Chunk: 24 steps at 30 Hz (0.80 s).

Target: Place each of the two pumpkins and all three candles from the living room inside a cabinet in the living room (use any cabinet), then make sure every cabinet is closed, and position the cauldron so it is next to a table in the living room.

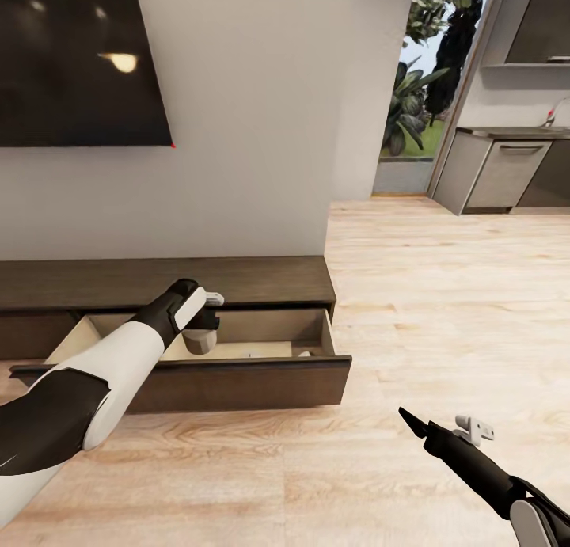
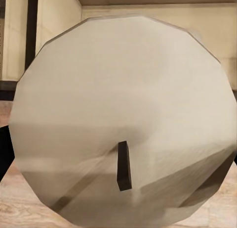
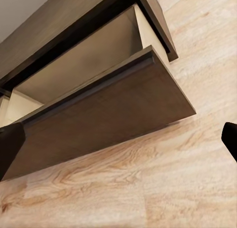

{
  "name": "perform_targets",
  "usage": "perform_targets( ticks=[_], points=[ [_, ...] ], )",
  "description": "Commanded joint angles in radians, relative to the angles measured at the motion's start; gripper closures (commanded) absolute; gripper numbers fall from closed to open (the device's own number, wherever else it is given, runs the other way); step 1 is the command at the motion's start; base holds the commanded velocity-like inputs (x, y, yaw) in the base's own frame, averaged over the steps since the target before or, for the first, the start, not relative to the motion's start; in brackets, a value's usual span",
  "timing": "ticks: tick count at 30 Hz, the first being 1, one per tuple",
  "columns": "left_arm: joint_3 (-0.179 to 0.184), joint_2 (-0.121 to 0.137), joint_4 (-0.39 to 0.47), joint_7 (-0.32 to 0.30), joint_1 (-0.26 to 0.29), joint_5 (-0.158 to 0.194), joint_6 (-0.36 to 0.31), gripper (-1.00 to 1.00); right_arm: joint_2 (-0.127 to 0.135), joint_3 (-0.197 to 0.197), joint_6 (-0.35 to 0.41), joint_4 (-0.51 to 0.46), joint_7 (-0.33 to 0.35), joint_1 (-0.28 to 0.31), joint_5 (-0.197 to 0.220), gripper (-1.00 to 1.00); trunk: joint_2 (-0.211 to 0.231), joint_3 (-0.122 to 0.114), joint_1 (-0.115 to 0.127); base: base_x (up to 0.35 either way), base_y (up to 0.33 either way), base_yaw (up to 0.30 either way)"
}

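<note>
One candle [image 1: 199, 340], one cabinet [image 1: 261, 282] with one open drawer [image 1: 261, 373], and two arms.

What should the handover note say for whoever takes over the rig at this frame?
Left gripper: shut on a candle, held over the open drawer of the cabinet.
Right gripper: low over the wood floor, holding nothing; jaw open.
Done: drawer pulled out; something small lies in its right end, too small to tell.
Left: release candle, stow the remaining items, shut the drawer, move the cauldron.
</note>
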State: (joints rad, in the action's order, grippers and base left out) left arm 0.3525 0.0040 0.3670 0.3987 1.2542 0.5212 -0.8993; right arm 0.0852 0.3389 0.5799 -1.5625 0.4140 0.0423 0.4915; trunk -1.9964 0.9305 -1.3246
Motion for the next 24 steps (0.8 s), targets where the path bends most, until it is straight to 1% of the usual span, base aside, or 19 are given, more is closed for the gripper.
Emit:
perform_targets(
  ticks=[1, 8, 13, 18, 24],
  points=[
    [0.005, 0.000, 0.001, 0.008, 0.001, 0.010, -0.003, 1.00, 0.000, 0.002, 0.008, -0.001, 0.002, 0.001, 0.005, -1.00, 0.000, 0.001, 0.000, 0.023, 0.000, 0.000],
    [0.004, 0.000, 0.001, 0.008, 0.001, 0.010, -0.003, 1.00, 0.001, 0.002, 0.008, -0.001, 0.002, 0.001, 0.005, -1.00, 0.000, 0.001, 0.000, 0.180, 0.026, 0.000],
    [0.004, 0.000, 0.001, 0.008, 0.001, 0.010, -0.003, 1.00, 0.001, 0.002, 0.008, -0.001, 0.002, 0.001, 0.005, -1.00, 0.000, 0.001, 0.000, 0.065, 0.020, 0.000],
    [0.004, 0.000, 0.001, 0.008, 0.001, 0.010, -0.003, 1.00, 0.001, 0.002, 0.008, -0.001, 0.002, 0.001, 0.005, -1.00, 0.000, 0.001, 0.000, 0.172, 0.112, 0.000],
    [0.004, 0.000, 0.001, 0.008, 0.001, 0.010, -0.003, 1.00, 0.001, 0.002, 0.008, -0.001, 0.002, 0.001, 0.005, -1.00, 0.000, 0.001, 0.000, 0.093, 0.065, 0.000]
  ],
)
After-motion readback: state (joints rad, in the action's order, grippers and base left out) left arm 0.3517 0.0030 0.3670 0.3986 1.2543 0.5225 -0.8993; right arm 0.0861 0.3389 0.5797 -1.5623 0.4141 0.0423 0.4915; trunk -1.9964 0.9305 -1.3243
